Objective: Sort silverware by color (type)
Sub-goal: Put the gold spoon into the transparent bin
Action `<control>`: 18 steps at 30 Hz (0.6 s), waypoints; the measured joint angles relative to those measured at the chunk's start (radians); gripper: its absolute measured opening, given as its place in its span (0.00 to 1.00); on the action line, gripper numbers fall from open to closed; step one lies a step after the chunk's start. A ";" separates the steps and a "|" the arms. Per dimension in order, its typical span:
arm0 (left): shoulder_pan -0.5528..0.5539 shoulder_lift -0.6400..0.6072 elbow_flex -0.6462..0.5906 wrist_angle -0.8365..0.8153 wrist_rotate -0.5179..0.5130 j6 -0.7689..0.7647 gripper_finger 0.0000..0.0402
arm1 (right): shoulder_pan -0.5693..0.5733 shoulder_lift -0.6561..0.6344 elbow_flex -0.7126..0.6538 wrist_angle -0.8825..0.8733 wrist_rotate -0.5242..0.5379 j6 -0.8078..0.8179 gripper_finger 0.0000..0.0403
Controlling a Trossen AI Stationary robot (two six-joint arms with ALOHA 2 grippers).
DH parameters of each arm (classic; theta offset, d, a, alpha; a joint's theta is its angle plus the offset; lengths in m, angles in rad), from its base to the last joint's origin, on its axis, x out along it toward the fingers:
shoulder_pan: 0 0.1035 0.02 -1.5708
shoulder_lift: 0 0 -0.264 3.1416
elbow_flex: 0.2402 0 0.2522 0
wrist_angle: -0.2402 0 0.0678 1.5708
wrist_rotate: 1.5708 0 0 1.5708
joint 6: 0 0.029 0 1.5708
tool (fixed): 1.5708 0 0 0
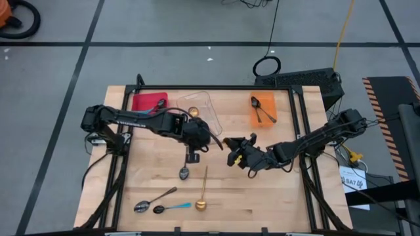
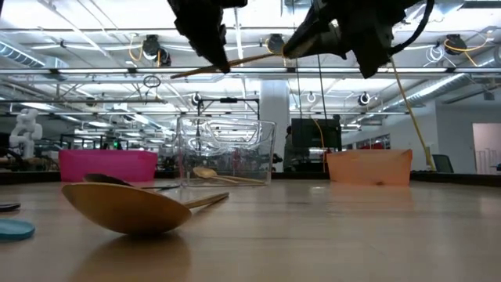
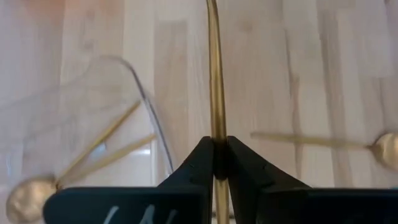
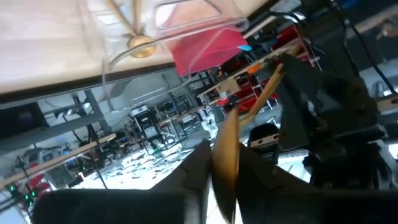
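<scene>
A gold spoon [image 2: 250, 61] hangs in the air between my two grippers above the middle of the table, lying nearly level. My left gripper [image 1: 209, 139] is shut on its slim handle [image 3: 216, 74]. My right gripper [image 1: 231, 152] is shut on its other, wider end [image 4: 227, 140]. One more gold spoon [image 1: 202, 191], a dark spoon [image 1: 185, 172], a silvery spoon [image 1: 152, 200] and a blue-handled spoon [image 1: 174, 207] lie flat on the wood. In the low view the lying gold spoon [image 2: 133, 207] fills the foreground. My left gripper pinches the gold spoon's handle [image 3: 217, 134] between its two fingers, which lie across it. The handle runs on past the fingertips [image 3: 200, 158], and a short end [image 2: 184, 74] sticks out behind them. The spoon is lifted clear of the table. My right gripper pinches the wider end of the gold spoon [image 4: 225, 163] between its two fingers. The handle [image 4: 264, 93] runs away from them to the left gripper [image 4: 311, 93]. The spoon is clear of the table.
Along the far edge stand a pink tray [image 1: 149, 101] with a blue-handled spoon, a clear container [image 1: 200, 108] holding gold spoons, and an orange tray [image 1: 262, 110] holding dark spoons. Bare wood lies at the near right of the table [image 1: 275, 196].
</scene>
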 joint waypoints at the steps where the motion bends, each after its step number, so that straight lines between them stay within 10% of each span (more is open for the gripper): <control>1: -0.002 0.000 0.000 0.012 0.000 0.006 0.06 | 0.001 0.000 0.000 0.011 -0.002 0.008 0.16; 18: -0.023 -0.048 0.003 0.102 -0.209 -0.015 0.06 | -0.003 -0.084 0.000 0.461 0.273 0.092 0.33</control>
